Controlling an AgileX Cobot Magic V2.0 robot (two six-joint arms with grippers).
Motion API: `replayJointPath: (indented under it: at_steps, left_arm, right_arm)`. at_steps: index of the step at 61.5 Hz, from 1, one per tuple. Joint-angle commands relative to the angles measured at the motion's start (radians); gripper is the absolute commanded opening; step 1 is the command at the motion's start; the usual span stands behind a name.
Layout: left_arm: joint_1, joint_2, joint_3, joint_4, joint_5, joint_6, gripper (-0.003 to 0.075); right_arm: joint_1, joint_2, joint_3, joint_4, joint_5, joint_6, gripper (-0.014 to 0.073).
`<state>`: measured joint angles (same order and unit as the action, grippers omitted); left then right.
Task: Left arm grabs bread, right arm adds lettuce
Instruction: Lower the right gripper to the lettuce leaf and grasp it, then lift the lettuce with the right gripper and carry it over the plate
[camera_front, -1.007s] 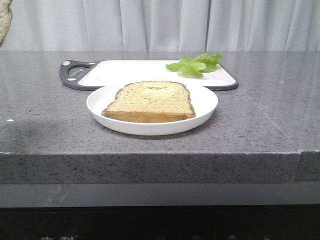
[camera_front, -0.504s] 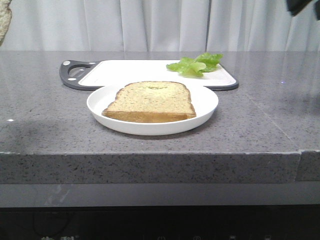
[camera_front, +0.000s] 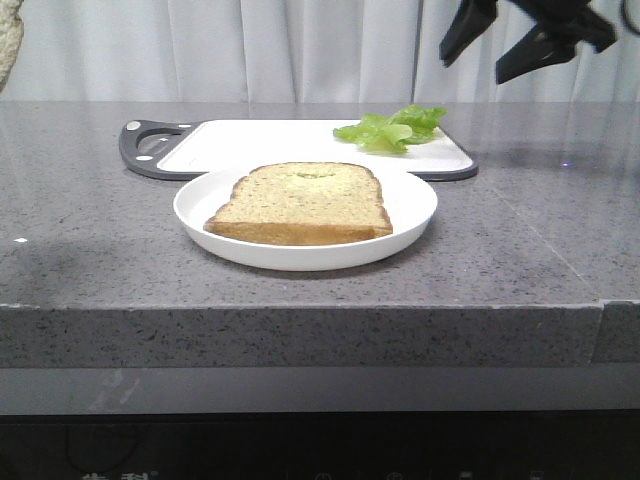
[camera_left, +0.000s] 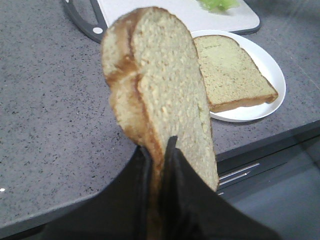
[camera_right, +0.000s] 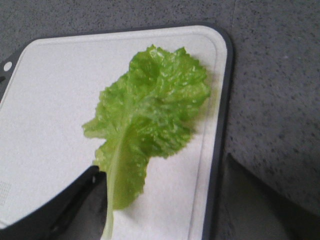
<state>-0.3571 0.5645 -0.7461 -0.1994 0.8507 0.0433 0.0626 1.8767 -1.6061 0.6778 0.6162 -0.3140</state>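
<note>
Checking progress: bread step looks done, lettuce step not yet.
Left gripper (camera_left: 159, 150): clamped on the bread (camera_left: 160, 95), slice held upright on edge, lifted off the counter; in the front view you only see a sliver of it at the top left corner.
Right gripper (camera_front: 500, 50): fingers spread apart, nothing between them, hanging high above the counter at about 1 o'clock from the plate.
Lettuce (camera_front: 392, 129): flat on the cutting board (camera_front: 260, 140), right end, near its corner; from the plate, roughly 1 o'clock. Untouched, as far as you can see.
Right wrist view: lettuce (camera_right: 147, 120) sits straight ahead between the dark fingers, stalk toward the camera.
Plate (camera_front: 410, 215): white, front centre of the counter (camera_front: 90, 250), touching or overlapping the board's near edge, can't tell which.
Second slice (camera_front: 300, 203): lies flat on the plate, lighter crust; likely where the leaf goes.
Left to do: you lower, close on the leaf, carry it to 7 o'clock onto the slice.
In the way: nothing visible between gripper and leaf; leaf is thin and flat on the board, so the pinch may slip.
</note>
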Motion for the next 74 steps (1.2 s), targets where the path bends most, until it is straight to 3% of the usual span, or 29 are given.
replayJointPath:
  at_steps: [1, 21, 41, 48, 62, 74]
  left_arm:
    - [-0.006, 0.005, -0.027, -0.012, -0.083, -0.012, -0.0020]
    - [-0.006, 0.005, -0.027, -0.012, -0.083, -0.012, -0.0020]
    - [-0.006, 0.005, -0.027, -0.012, -0.083, -0.012, -0.0020]
    - [-0.006, 0.005, -0.027, -0.012, -0.083, -0.012, -0.0020]
    - [-0.006, 0.005, -0.027, -0.012, -0.083, -0.012, -0.0020]
    - [-0.006, 0.005, -0.027, -0.012, -0.083, -0.012, -0.0020]
  right_arm:
    - [0.001, 0.024, -0.112, 0.055, -0.023, -0.020, 0.0511]
    - [0.003, 0.216, -0.321, 0.073, 0.009, -0.020, 0.0511]
    - [0.042, 0.257, -0.345, 0.078, 0.033, -0.025, 0.0505]
    - [0.053, 0.259, -0.345, 0.078, 0.037, -0.032, 0.0423]
    - [0.061, 0.259, -0.345, 0.078, 0.028, -0.032, 0.0117]
    - [0.061, 0.228, -0.345, 0.079, 0.036, -0.032, -0.0060]
